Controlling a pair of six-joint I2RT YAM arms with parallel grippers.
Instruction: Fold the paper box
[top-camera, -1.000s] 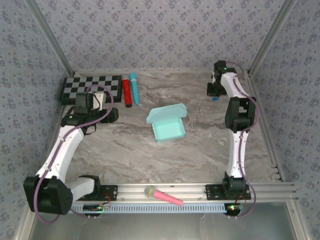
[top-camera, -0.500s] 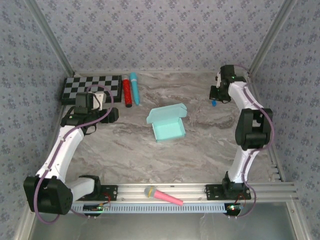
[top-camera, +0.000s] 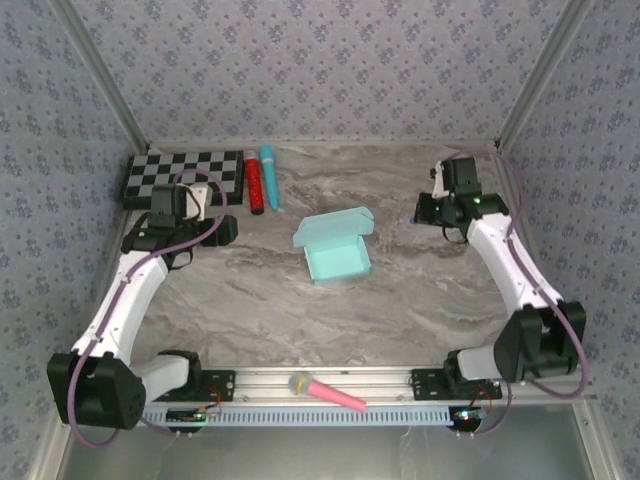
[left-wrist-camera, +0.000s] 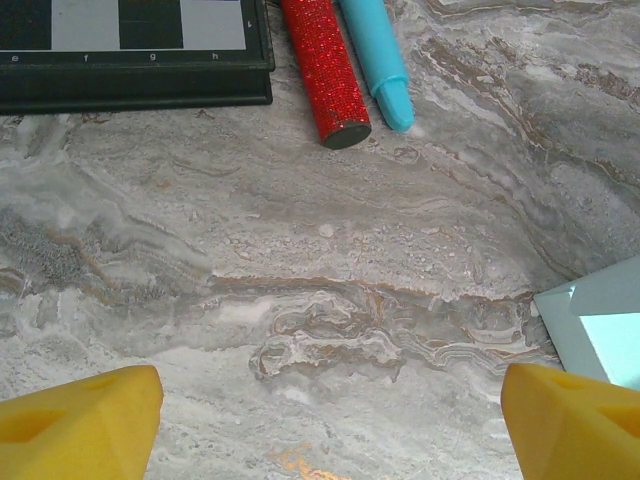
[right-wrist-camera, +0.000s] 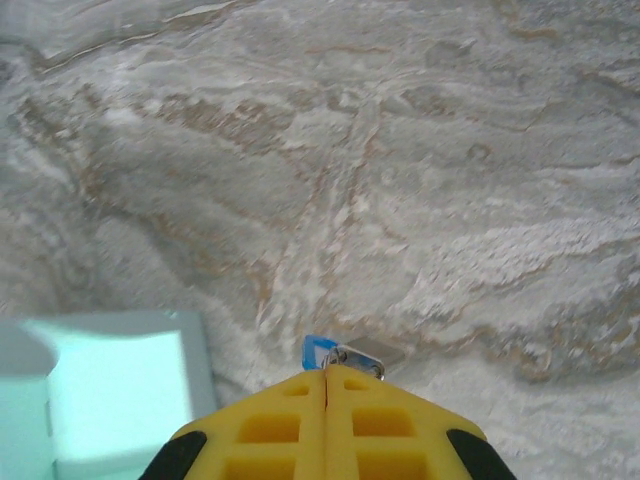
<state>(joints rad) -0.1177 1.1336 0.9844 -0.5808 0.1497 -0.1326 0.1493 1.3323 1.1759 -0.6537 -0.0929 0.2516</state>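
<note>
The right gripper (top-camera: 425, 212), jaws together, is swinging from the back corner toward the paper box (top-camera: 338, 260) in the middle of the table (top-camera: 250, 295). Its lid (top-camera: 333, 228) is standing open, so putting the held blue item inside probably comes next. The left gripper (left-wrist-camera: 325, 420) is waiting, jaws apart.

The fingers (right-wrist-camera: 270, 432) press together, paper box (right-wrist-camera: 110, 385) lying lower left.
</note>
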